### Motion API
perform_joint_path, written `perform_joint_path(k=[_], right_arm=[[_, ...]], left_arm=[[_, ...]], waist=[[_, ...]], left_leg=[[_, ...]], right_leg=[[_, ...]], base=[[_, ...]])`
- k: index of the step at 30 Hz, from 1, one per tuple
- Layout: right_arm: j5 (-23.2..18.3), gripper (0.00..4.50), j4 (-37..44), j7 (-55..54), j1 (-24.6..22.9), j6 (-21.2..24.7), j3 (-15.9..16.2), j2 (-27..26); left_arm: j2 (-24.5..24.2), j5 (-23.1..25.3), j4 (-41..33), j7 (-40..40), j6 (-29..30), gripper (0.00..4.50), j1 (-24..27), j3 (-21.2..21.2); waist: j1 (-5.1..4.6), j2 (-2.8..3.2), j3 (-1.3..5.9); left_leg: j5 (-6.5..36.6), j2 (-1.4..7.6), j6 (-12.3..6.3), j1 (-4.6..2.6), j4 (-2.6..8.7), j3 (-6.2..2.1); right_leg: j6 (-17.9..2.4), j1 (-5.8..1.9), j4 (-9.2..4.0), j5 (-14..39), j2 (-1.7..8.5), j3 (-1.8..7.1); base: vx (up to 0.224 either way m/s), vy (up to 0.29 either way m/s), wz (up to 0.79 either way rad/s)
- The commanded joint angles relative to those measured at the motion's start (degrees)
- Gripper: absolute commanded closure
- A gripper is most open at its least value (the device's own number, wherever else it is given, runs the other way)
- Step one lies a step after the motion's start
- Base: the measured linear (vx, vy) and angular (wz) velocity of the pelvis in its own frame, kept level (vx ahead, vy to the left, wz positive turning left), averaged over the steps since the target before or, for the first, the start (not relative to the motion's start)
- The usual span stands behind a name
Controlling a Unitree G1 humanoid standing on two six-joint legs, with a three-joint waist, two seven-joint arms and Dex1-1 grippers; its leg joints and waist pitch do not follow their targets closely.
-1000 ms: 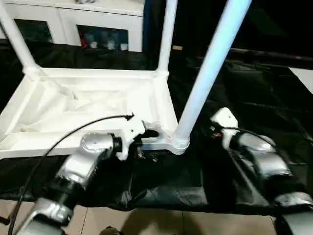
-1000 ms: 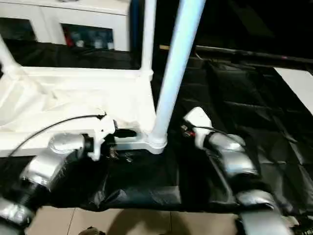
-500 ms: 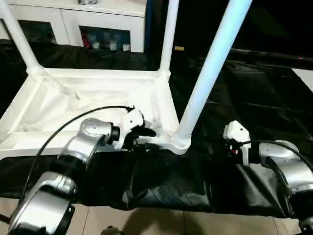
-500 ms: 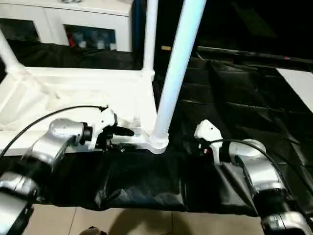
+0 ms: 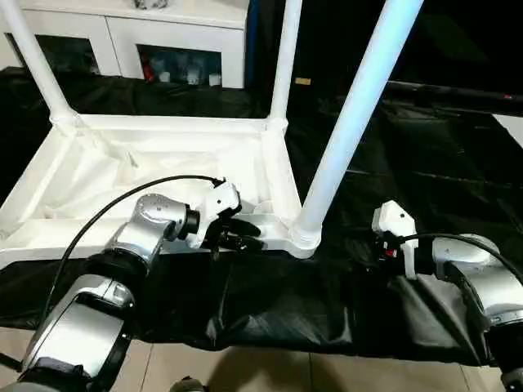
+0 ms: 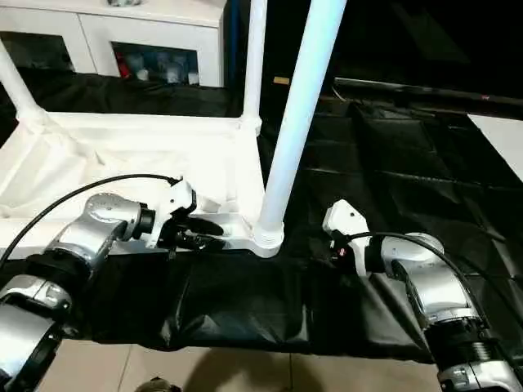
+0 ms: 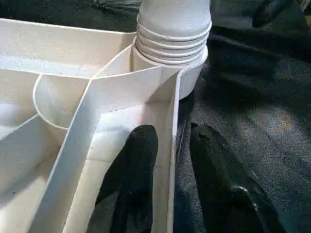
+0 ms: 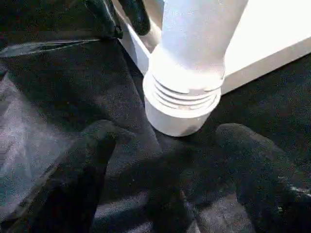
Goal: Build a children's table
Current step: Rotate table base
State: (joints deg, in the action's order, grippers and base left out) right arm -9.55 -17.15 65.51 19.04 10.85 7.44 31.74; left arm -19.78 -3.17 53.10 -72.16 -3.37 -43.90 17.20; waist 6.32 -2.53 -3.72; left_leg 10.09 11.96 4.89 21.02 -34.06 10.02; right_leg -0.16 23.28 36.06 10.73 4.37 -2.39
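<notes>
The white table top point(image 5: 172, 124) lies upside down on a black cloth, ribs facing up. Three white legs stand in its corner sockets: far left point(image 5: 33, 57), far right point(image 5: 284, 57) and near right point(image 5: 347, 122). My left gripper point(image 5: 245, 233) is at the near rim, just left of the near right socket point(image 7: 170, 53). It is open, with one finger point(image 7: 138, 160) inside the rim wall and the other outside. My right gripper point(image 8: 167, 133) is open low over the cloth, right of that leg's ribbed base point(image 8: 182, 97) and clear of it.
A white cabinet point(image 5: 122, 37) with glass doors stands behind the table top. The black cloth point(image 5: 425, 155) covers the work area, and its front edge hangs over a tiled floor point(image 5: 245, 367). A black cable point(image 5: 98, 216) loops over my left forearm.
My right gripper has pulled back from the near right leg, down and to the right. My left gripper stays at the near rim, and its two fingers now show further apart.
</notes>
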Motion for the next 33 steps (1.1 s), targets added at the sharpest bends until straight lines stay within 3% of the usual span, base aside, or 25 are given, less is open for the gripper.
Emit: perform_joint_path(k=[1,3,9,11,18,19,22,24,26,29,30,31,32,33], right_arm=[[-0.8,0.34,1.5,0.6,-0.2,0.8,-0.1,1.0],[-0.9,0.10,1.7,0.6,-0.2,1.1,-0.1,1.0],[-1.3,0.00,2.3,0.9,-0.3,2.2,0.1,0.8],[-1.2,0.00,2.5,0.8,-0.3,2.4,0.2,0.6],[-0.7,0.00,2.5,-0.1,0.4,2.8,1.6,-1.4],[-0.6,0.00,2.2,-0.4,0.6,2.7,1.8,-1.9],[-0.1,0.00,1.1,-2.1,1.8,3.0,2.5,-3.9],[0.0,0.00,0.6,-3.1,2.3,3.8,2.6,-4.8],[1.3,0.00,-1.4,-7.0,3.9,3.2,2.8,-7.2],[2.5,0.00,-3.5,-9.7,5.2,1.8,2.9,-8.7],[3.1,0.00,-4.4,-10.7,5.8,1.6,3.1,-9.2],[3.6,0.00,-4.9,-11.4,6.2,1.6,3.2,-9.5],[4.1,0.00,-5.8,-11.9,6.7,1.1,3.4,-9.9],[4.5,0.00,-6.5,-12.2,7.2,0.4,3.5,-10.3]], left_arm=[[0.3,1.4,1.6,-0.3,-0.6,3.41,-1.6,0.1],[0.3,1.7,2.0,-0.5,-0.7,3.54,-1.8,0.2],[0.2,3.2,4.1,-1.2,-0.9,3.95,-2.6,1.2],[0.3,3.5,4.4,-1.5,-0.9,4.33,-2.6,1.2],[-0.2,5.2,3.4,-2.7,0.4,4.45,-1.2,2.1],[-0.5,5.4,2.6,-2.4,0.9,4.45,-0.5,2.3],[-1.6,5.4,-1.4,-0.9,3.2,4.45,2.9,1.9],[-1.8,5.0,-3.4,0.2,4.3,4.45,4.4,1.2],[-2.0,3.5,-12.1,2.7,10.2,4.45,8.9,-0.1],[-2.4,3.5,-18.3,4.5,14.0,4.45,12.1,-0.2],[-2.4,3.3,-20.5,4.8,14.8,4.45,13.2,-0.2],[-2.5,3.1,-22.1,5.0,15.5,4.45,14.0,-0.2],[-2.3,3.1,-24.0,5.8,16.6,4.45,14.9,-0.2],[-2.2,3.3,-25.6,6.6,17.7,4.45,15.7,-0.1]], waist=[[0.27,0.38,4.24],[0.33,0.53,4.23],[0.30,0.39,4.21],[0.32,0.46,4.22],[0.13,0.33,4.24],[0.05,-0.20,4.28],[-0.16,0.10,4.26],[-0.57,0.02,4.20],[-1.08,-0.38,4.09],[-1.68,-0.11,3.88],[-1.71,-0.44,3.94],[-1.71,-0.24,3.98],[-1.77,-0.51,4.03],[-1.73,-0.40,3.95]], left_leg=[[12.8,0.91,-1.64,-0.77,3.69,0.03],[13.1,0.98,-1.39,-0.77,3.76,-0.04],[13.3,0.97,-1.25,-0.74,3.83,-0.07],[13.3,0.99,-1.27,-0.71,3.82,-0.06],[12.9,1.08,-1.35,-0.70,3.91,-0.09],[12.6,1.18,-1.38,-0.73,3.92,-0.06],[12.2,1.27,-1.24,-0.57,4.06,-0.17],[12.7,1.17,-1.08,-0.66,4.05,-0.09],[13.1,1.37,-0.65,-0.52,4.31,-0.22],[14.4,1.27,-0.07,-0.54,4.48,-0.20],[14.5,1.29,-0.14,-0.84,4.30,-0.02],[14.2,1.34,0.04,-0.78,4.34,-0.13],[14.0,1.33,-0.07,-0.78,4.36,0.01],[13.9,1.24,-0.24,-0.71,4.36,-0.03]], right_leg=[[-14.0,-3.31,-4.52,8.7,3.12,1.84],[-13.8,-3.27,-4.57,9.7,3.23,1.82],[-13.4,-3.27,-4.68,10.4,3.25,1.83],[-13.5,-3.26,-4.68,10.5,3.28,1.83],[-13.6,-3.13,-4.62,10.4,3.38,1.81],[-13.6,-3.14,-4.55,10.1,3.39,1.81],[-13.9,-3.14,-4.28,9.5,3.49,1.79],[-13.6,-3.04,-4.39,10.5,3.41,1.85],[-13.2,-3.01,-4.36,12.4,3.62,1.83],[-11.8,-2.66,-4.96,16.7,3.48,1.83],[-11.7,-2.48,-5.08,16.5,3.44,2.01],[-11.9,-2.51,-4.73,15.8,3.42,1.99],[-11.7,-2.50,-4.82,15.5,3.31,1.99],[-11.6,-2.48,-4.84,15.5,3.29,2.01]], base=[[0.000,0.000,0.00],[0.000,0.000,0.00],[0.000,0.000,0.00],[0.000,0.000,0.00],[0.000,0.000,0.00],[0.000,0.000,0.00],[0.000,0.000,0.00],[0.000,0.000,0.00],[0.000,0.000,0.00],[0.000,0.000,0.00],[0.000,0.000,0.00],[0.000,0.000,0.00],[0.000,0.000,0.00],[0.000,0.000,0.00]])
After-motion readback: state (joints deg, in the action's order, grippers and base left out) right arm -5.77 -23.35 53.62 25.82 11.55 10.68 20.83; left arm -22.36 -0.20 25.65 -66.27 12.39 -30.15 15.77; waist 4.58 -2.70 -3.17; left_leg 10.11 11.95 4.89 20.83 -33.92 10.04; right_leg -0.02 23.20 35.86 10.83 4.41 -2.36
